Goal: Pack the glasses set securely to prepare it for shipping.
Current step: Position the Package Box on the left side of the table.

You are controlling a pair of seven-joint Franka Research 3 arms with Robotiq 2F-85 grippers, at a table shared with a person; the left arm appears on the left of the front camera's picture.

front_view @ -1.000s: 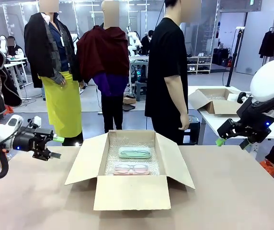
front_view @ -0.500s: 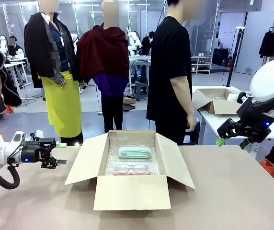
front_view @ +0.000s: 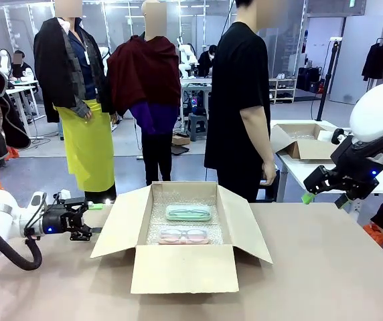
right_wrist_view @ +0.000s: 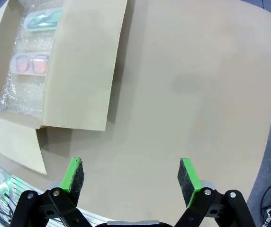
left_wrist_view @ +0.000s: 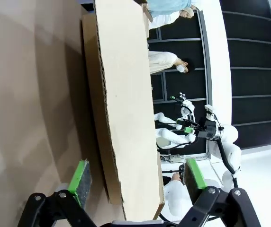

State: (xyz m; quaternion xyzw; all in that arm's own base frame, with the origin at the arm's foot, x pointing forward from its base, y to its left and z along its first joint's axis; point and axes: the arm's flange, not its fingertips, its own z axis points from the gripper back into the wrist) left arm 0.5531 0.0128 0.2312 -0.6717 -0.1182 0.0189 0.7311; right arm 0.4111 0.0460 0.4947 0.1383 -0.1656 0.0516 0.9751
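Mint case (front_view: 188, 212) and pink case (front_view: 184, 235) lie in the box (front_view: 178, 269). Left fingers (left_wrist_view: 81, 177), apart, flank its left flap (front_view: 121, 222); right fingers (right_wrist_view: 72, 175), apart, well right.

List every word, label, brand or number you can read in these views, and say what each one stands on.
No text can be read.
The cardboard box: plain brown flaps, no print or label showing.
The mint case and the pink case: no legible marking.
Anything farther off is too small to read.
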